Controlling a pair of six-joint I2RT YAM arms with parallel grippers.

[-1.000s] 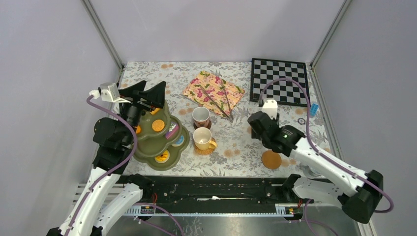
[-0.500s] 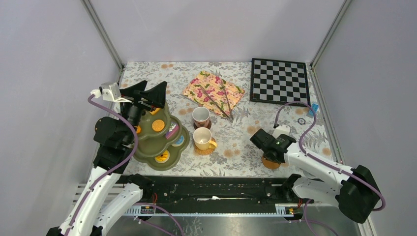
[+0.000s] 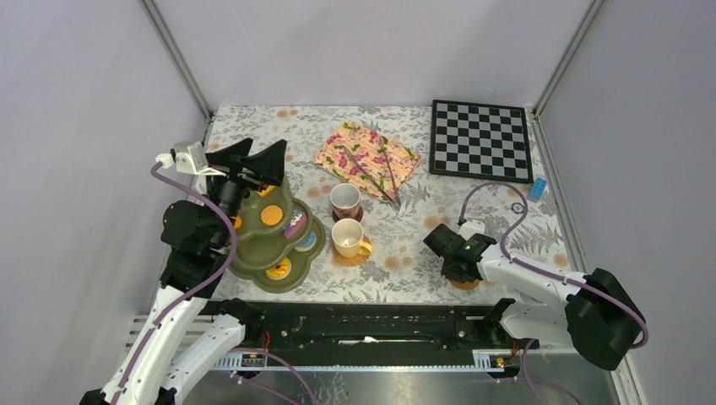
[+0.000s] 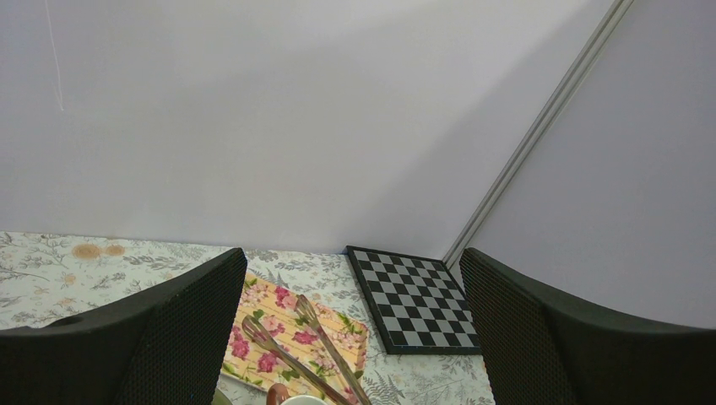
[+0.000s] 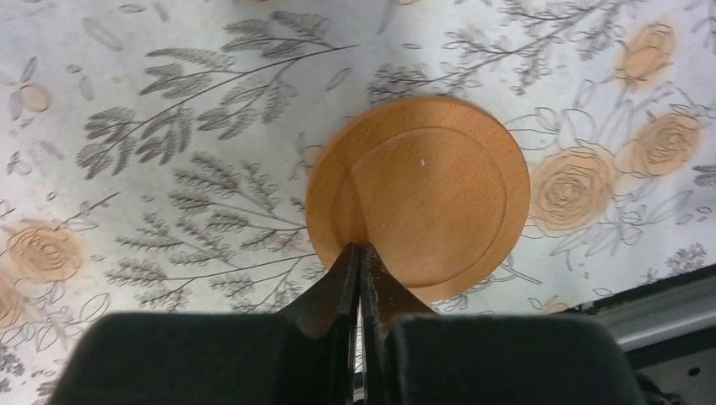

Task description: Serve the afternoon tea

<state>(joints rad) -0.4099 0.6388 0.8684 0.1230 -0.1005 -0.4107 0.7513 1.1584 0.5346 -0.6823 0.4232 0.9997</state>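
The olive-green three-tier stand (image 3: 253, 245) holds toy biscuits (image 3: 271, 215) at the left. My left gripper (image 3: 252, 160) hovers over its top tier, open and empty (image 4: 353, 257). A brownish-pink mug (image 3: 344, 201) and a yellow mug (image 3: 348, 238) stand mid-table, each on a coaster (image 3: 351, 259). A bare wooden coaster (image 5: 422, 194) lies flat at the near right. My right gripper (image 5: 361, 249) is low over it (image 3: 456, 266), shut, its tips at the coaster's near-left part. Most of that coaster (image 3: 466, 284) is hidden in the top view.
A floral napkin (image 3: 366, 156) with metal tongs (image 3: 371, 173) lies at the back centre. The chessboard (image 3: 480, 139) sits at the back right, with a small blue object (image 3: 538, 188) beside it. A black rail (image 3: 363, 325) runs along the near edge.
My right gripper has come down and nearer onto the bare coaster, and its jaws have gone from open to shut. The left arm has not moved.
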